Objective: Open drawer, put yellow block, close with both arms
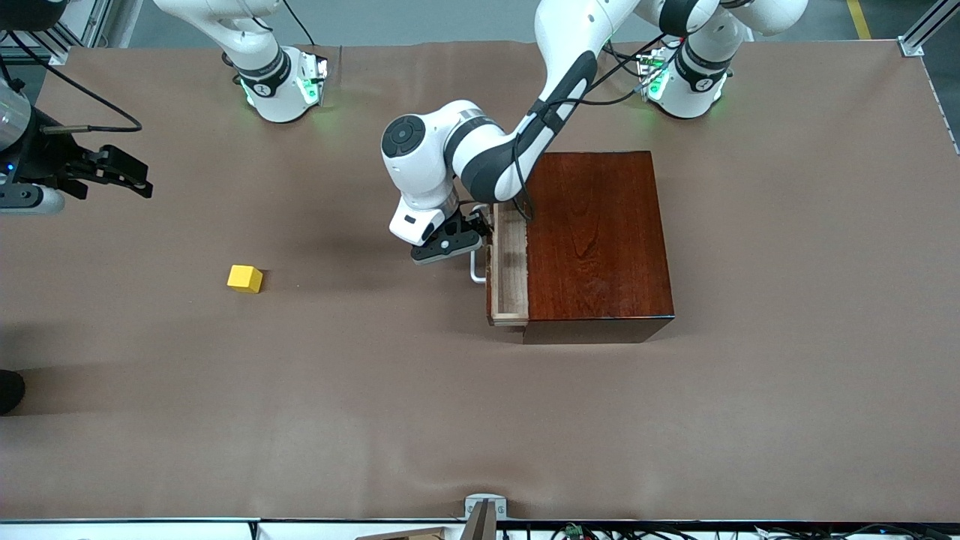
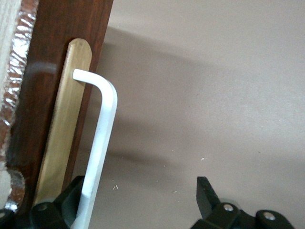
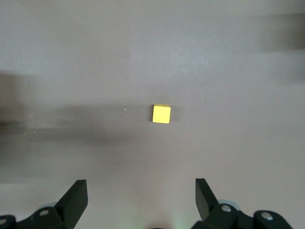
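Observation:
The dark reddish-brown box (image 1: 596, 240) stands mid-table. Its pale-wood drawer (image 1: 510, 262) is pulled out a little toward the right arm's end, showing its white handle (image 1: 477, 268). My left gripper (image 1: 469, 238) is at the handle with its jaws wide open. In the left wrist view the handle (image 2: 102, 138) runs past the inner side of one finger (image 2: 71, 195), in front of the drawer front (image 2: 64, 119); the left gripper (image 2: 138, 193) grips nothing. The yellow block (image 1: 245, 278) lies on the table toward the right arm's end. My right gripper (image 1: 127, 174) hangs open and empty above the table; its wrist view shows the block (image 3: 161, 113) beyond the gripper (image 3: 141, 195).
The brown table cover (image 1: 480, 420) stretches bare between the block and the box. A metal bracket (image 1: 484, 510) sits at the table edge nearest the front camera. A dark object (image 1: 9, 390) shows at the right arm's end of the table.

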Tool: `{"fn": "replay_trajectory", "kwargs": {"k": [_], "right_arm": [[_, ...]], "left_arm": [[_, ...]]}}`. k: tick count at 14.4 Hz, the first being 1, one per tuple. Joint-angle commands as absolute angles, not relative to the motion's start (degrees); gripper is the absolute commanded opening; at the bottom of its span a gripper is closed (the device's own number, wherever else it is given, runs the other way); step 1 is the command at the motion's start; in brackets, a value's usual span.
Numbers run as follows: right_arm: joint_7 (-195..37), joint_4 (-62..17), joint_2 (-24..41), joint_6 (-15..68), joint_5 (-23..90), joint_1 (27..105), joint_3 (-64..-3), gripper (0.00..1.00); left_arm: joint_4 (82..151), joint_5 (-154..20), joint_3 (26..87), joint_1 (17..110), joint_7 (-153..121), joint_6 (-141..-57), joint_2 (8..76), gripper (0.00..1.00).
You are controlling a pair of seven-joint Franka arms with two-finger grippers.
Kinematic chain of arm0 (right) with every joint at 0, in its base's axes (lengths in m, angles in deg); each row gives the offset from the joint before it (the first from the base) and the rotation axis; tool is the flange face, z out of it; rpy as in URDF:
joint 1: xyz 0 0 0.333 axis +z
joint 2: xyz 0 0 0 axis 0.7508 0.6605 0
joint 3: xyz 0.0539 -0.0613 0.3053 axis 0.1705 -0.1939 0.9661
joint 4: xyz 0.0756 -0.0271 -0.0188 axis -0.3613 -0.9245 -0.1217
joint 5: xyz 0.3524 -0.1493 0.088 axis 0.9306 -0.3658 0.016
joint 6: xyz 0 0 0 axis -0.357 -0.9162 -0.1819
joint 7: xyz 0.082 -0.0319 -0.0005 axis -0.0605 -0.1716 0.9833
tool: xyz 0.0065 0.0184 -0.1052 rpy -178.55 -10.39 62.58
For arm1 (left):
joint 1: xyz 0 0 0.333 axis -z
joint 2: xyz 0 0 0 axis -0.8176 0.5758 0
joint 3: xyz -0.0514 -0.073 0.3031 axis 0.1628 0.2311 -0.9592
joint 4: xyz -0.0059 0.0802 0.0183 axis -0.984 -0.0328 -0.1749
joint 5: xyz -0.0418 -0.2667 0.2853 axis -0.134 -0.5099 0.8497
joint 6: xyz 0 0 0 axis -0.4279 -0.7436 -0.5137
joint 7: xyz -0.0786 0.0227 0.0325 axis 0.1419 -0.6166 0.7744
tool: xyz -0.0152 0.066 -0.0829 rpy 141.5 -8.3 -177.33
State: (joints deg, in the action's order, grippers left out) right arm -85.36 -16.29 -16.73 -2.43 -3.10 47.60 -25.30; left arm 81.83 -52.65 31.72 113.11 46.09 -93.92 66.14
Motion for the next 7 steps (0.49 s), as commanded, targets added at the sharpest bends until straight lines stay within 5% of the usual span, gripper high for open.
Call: {"fn": "replay_trajectory", "kwargs": {"k": [1,7], "right_arm": [[-85.38,-15.5,-16.72,-3.21,-4.28,47.78,-25.32,1.0],[-85.38,-15.5,-16.72,-3.21,-4.45,47.7,-25.32,1.0]], "left_arm": [[79.45,-54.83,35.14,113.47,50.42,-98.01,67.31,1.0],[79.45,-54.83,36.46,113.64,52.09,-102.23,67.57,1.0]]}}
